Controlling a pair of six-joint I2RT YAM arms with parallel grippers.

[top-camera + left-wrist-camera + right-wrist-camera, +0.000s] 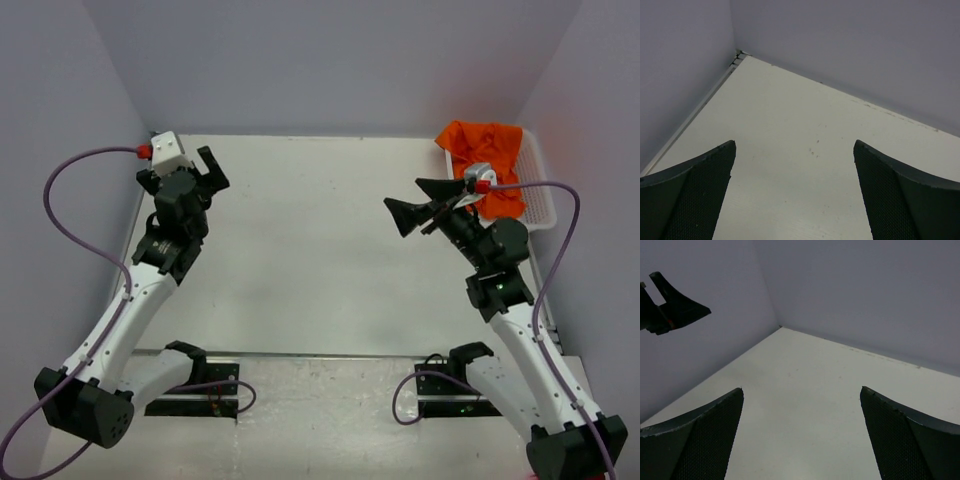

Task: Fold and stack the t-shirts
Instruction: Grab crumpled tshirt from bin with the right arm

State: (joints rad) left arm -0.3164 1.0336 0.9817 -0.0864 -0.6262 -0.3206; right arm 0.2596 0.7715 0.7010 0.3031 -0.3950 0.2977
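The orange t-shirts (pixel 487 158) are seen heaped in the white basket (pixel 541 205) at upper right, while left fingers (pixel 210 168) and right fingers (pixel 424 201) are held spread wide, grasping nothing, over the desk (pixel 300 250), presumably readied for a first pick

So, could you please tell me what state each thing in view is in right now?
orange t-shirts: crumpled, unfolded, heaped in the basket.
white basket: at the far right, holding the heap.
left gripper: open, holding nothing.
right gripper: open, holding nothing, beside the basket.
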